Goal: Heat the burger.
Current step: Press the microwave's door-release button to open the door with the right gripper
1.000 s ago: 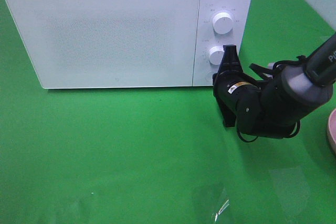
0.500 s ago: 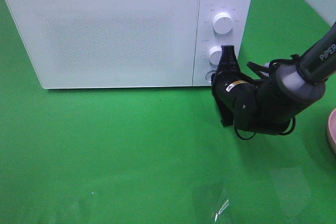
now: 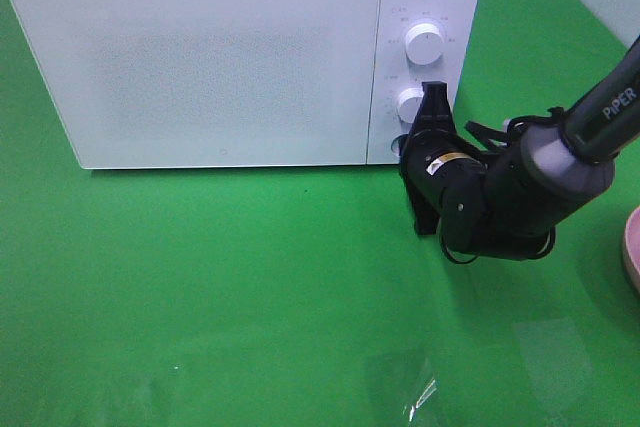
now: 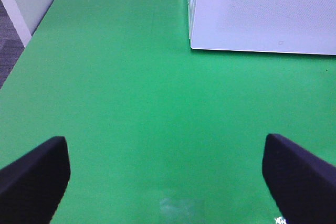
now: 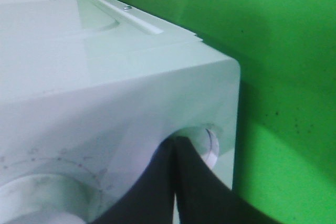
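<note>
The burger shows in none of the views, so neither its look nor its place can be told. The only trace of its setting is one sliver of a pink plate rim (image 3: 632, 247) at the far right edge of the desk (image 3: 200, 297), cut off by the frame, with nothing visible on that sliver.

One white microwave (image 3: 240, 57) stands on the far side of the green desk, its door closed. Its control panel on the right carries two round white dials, an upper dial (image 3: 424, 44) and a lower dial (image 3: 411, 104). Below them, near the middle of the panel's bottom edge, is one small round button (image 5: 209, 148).

Only one end effector is in view. The right end effector (image 5: 176, 141) has its black fingers pressed together into a single narrow tip and grips nothing. That tip sits right at the round button, though the wrist view does not show clearly whether it touches. The right arm (image 3: 520, 192) reaches in from the right side of the desk, low in front of the panel.

The left end effector (image 4: 168, 177) shows in none of the views. It holds nothing.
</note>
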Action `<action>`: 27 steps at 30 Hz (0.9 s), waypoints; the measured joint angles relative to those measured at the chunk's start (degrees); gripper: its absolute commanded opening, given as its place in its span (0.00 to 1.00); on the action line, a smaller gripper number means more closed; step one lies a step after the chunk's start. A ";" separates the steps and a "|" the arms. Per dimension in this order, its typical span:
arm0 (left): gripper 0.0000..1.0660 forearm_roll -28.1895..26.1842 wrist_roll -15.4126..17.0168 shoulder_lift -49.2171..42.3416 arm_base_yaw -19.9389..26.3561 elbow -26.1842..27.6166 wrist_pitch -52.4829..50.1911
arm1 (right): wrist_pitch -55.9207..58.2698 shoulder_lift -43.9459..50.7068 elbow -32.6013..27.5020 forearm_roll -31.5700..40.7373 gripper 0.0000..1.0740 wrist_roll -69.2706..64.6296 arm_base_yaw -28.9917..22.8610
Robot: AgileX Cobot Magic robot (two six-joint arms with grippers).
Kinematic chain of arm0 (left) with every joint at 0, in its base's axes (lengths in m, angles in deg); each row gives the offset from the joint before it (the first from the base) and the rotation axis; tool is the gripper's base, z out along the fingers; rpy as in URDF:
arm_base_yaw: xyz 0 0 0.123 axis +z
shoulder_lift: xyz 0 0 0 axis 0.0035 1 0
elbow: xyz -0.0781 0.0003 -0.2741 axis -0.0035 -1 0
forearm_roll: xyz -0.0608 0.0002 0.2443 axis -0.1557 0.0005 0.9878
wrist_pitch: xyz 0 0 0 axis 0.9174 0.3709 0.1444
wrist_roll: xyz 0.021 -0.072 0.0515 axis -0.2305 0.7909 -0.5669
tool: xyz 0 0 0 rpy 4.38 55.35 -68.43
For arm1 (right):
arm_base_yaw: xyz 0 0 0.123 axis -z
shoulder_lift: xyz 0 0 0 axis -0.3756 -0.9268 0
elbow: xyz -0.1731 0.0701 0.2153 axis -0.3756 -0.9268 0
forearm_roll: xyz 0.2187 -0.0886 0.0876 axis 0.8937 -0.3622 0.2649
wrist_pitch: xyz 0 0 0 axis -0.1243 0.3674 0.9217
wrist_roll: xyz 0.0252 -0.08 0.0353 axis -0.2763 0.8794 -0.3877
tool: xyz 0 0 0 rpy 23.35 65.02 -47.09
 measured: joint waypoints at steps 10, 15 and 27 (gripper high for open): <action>0.85 0.00 0.00 0.00 0.00 0.00 0.00 | 0.63 -0.74 2.29 5.79 0.00 1.20 -1.15; 0.85 0.00 0.00 0.00 0.00 0.00 0.00 | 2.01 -2.29 4.64 8.42 0.00 2.35 -1.20; 0.85 0.00 0.00 0.00 0.00 0.00 0.00 | 2.06 -2.41 4.87 9.05 0.00 3.61 -1.20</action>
